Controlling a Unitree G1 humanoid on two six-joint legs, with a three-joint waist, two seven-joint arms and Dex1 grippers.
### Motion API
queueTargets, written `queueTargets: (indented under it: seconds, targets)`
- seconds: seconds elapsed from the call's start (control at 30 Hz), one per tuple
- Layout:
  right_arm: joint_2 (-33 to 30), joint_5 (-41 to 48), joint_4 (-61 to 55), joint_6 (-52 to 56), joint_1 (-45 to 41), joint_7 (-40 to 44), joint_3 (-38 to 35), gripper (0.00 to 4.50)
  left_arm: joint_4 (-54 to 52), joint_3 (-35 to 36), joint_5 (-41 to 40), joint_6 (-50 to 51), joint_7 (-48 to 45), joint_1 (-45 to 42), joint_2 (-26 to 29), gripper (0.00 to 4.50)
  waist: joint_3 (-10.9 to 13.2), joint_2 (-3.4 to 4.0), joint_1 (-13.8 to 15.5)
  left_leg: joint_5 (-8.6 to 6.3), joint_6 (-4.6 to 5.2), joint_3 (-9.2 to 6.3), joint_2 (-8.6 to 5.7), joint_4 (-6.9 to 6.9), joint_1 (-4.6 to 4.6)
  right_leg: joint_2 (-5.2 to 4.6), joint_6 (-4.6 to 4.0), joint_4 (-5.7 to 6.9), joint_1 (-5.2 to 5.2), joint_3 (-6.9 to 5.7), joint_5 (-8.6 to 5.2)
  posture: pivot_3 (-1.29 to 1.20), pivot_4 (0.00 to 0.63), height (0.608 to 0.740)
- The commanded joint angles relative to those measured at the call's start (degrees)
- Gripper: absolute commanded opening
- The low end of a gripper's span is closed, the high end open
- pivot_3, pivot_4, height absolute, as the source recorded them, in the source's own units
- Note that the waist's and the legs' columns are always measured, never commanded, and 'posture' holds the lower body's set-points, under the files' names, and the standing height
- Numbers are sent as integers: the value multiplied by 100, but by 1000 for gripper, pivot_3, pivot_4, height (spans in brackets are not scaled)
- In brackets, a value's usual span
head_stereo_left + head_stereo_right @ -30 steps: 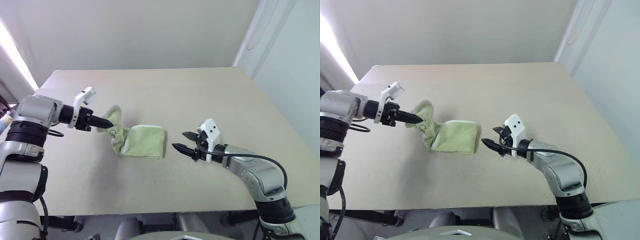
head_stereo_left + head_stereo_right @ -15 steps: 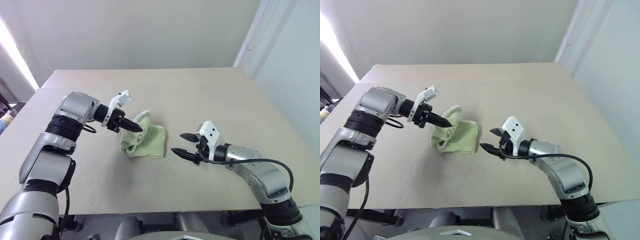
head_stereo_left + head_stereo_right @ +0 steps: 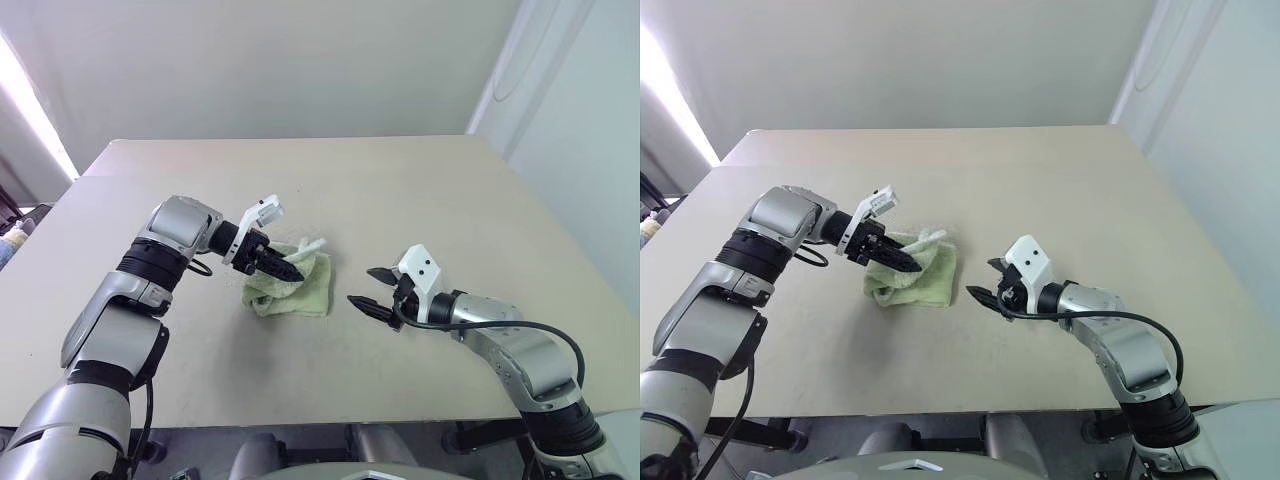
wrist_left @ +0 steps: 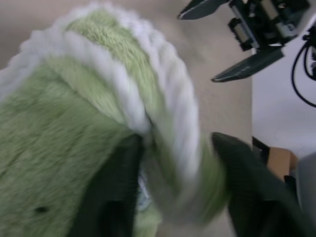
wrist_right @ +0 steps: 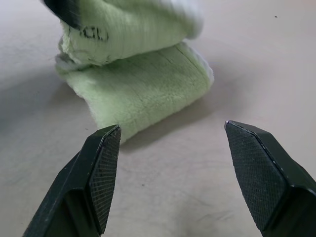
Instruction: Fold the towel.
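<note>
One towel, two grippers, one table.

The left gripper [image 3: 287, 268] moves above the folded towel [image 3: 300, 290]; its fingers [image 4: 111, 197] stand parted on either side of the white-edged upper flap, and whether they pinch it I cannot tell. The right gripper [image 3: 370, 291] hovers just beside the towel's near edge, apart from it, fingers [image 5: 98, 173] spread wide and empty. Beyond both, bare table [image 3: 420, 190] runs wide to every edge.
</note>
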Motion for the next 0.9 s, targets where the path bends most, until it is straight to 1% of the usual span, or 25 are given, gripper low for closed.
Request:
queueTargets:
  seconds: [0.03,0.17,0.23,0.3,0.37,0.43,0.47,0.53,0.6,0.7,0.77,0.9]
  targets:
    - [13,-8,-53,-33,-28,-37,-69,3524,-209,270,-233,173,-170,-108,168,3600,0,0,-1,0,0,0,0,0,0,0,0,0,0,0,0,0,0,712]
    - [9,15,-5,-41,-36,-32,-122,3524,-429,560,-517,427,-187,-203,367,3600,0,0,-3,0,0,0,0,0,0,0,0,2,-1,1,0,0,0,712]
    - [54,46,49,-43,-112,-60,-176,3524,-215,848,-582,455,23,-354,408,3600,1,0,0,0,0,0,0,0,0,0,0,3,-2,0,0,0,0,712]
    - [163,152,81,-59,-224,-92,-281,3524,166,1100,-512,278,345,-498,448,3600,1,-2,2,0,0,-1,0,2,0,0,1,4,-1,0,0,0,0,712]
    - [350,290,137,-15,-423,-150,-363,3524,518,1169,-261,-200,691,-482,523,3600,1,0,-13,0,0,-1,-1,4,4,0,1,6,-1,0,0,0,0,712]
    - [598,414,266,152,-700,-268,-416,3524,610,1113,17,-851,949,-244,598,3600,1,4,-27,0,0,0,0,2,11,2,1,12,0,4,1,0,0,712]
    - [774,460,438,291,-934,-388,-442,3524,590,1210,157,-1526,1339,33,540,3600,-2,10,-29,0,0,-1,0,0,12,3,0,15,0,4,0,0,0,712]
    - [1063,449,799,382,-1350,-534,-418,3524,284,1349,192,-2471,1471,579,468,3600,-4,17,-20,1,0,0,2,-4,17,4,-3,19,0,6,2,0,0,712]
    - [1245,365,1054,346,-1605,-556,-294,3524,-8,1371,167,-2741,1379,869,453,3600,0,7,17,1,-1,-2,3,-1,8,3,-10,21,-3,4,7,0,0,712]
    - [1482,170,1368,153,-1835,-474,69,3524,-171,1614,110,-3121,1828,1176,198,3600,0,-1,80,2,-3,-3,0,6,-14,-2,-21,15,-12,1,16,0,0,712]
    - [1583,58,1494,39,-1887,-418,257,3524,-332,1717,61,-3396,1910,1365,121,3600,0,-1,101,2,-3,0,-3,8,-20,-8,-17,8,-12,1,15,0,0,712]
    - [1786,-63,1692,-169,-1780,-218,686,3524,-639,1513,332,-4144,1737,1954,237,3600,-3,4,38,2,-3,10,-6,5,-9,-10,-8,8,-7,8,14,0,0,712]
